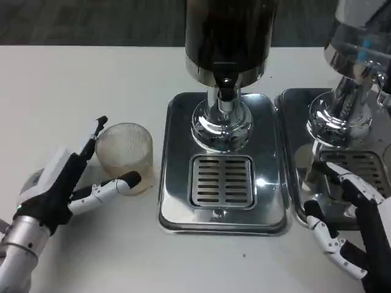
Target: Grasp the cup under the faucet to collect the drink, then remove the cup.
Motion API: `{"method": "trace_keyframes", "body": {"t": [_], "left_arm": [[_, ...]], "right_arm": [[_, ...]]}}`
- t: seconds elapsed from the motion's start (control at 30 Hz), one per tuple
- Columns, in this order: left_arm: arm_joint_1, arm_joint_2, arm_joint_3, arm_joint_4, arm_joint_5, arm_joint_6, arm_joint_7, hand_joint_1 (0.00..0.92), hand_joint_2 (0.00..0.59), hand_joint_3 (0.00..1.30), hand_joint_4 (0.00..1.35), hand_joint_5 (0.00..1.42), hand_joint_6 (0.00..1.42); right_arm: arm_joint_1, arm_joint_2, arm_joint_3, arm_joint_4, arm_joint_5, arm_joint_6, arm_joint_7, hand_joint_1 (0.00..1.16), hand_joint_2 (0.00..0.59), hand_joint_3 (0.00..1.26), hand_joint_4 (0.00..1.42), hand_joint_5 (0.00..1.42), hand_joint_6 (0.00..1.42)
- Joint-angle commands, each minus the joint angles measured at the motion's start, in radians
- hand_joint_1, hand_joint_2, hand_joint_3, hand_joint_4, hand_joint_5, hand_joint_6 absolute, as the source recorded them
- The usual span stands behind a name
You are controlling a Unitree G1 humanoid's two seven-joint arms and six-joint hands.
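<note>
White bench [91, 79] fills most of the head view, with a strip of dark floor along the far edge. At the middle stands a drink dispenser [226, 36]: a dark tank on a chrome collar, a black faucet [225, 85] hanging below it, and a chrome pedestal rising from a shiny steel drip tray [177, 201] with a slotted grate [222, 180] in its near half. A second dispenser [357, 55] of the same kind stands just to the right, cut off by the picture's edge, on its own tray [293, 122], which lies close beside the first. The cup [125, 155], clear and ribbed with a pale tint of liquid low inside, stands upright on the bench just left of the middle tray, well to the left of the faucet and not under it. The left hand [61, 183] lies at the near left and reaches toward the cup; its fingers [113, 186] are spread on both sides of the glass, 1 passing across the near lower wall and touching it, another pointing up along the far left side, so they bracket the cup loosely rather than clamp it. The right hand [351, 226] rests at the near right, over the near edge of the second tray, its fingers apart and holding nothing.
</note>
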Motion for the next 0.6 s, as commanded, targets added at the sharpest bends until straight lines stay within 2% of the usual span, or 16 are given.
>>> {"method": "trace_keyframes", "body": {"t": [0.03,0.37,0.6], "left_arm": [[-0.021,-0.006,-0.011,0.011,-0.006,0.017,-0.007,0.113,0.019,0.0,0.0,0.1,0.1],[-0.027,-0.013,-0.035,-0.003,0.017,0.056,0.015,0.106,0.017,0.0,0.0,0.1,0.1],[-0.015,-0.029,-0.074,-0.057,0.084,0.157,0.121,0.131,0.025,0.02,0.03,0.16,0.14]], "right_arm": [[0.016,0.007,-0.005,-0.02,0.003,-0.011,-0.005,0.37,0.41,0.27,0.26,0.29,0.41],[0.028,0.009,-0.009,-0.029,0.009,-0.008,-0.004,0.38,0.421,0.27,0.26,0.29,0.41],[0.031,0.014,-0.012,-0.029,0.015,-0.011,-0.004,0.38,0.427,0.27,0.26,0.29,0.41]]}}
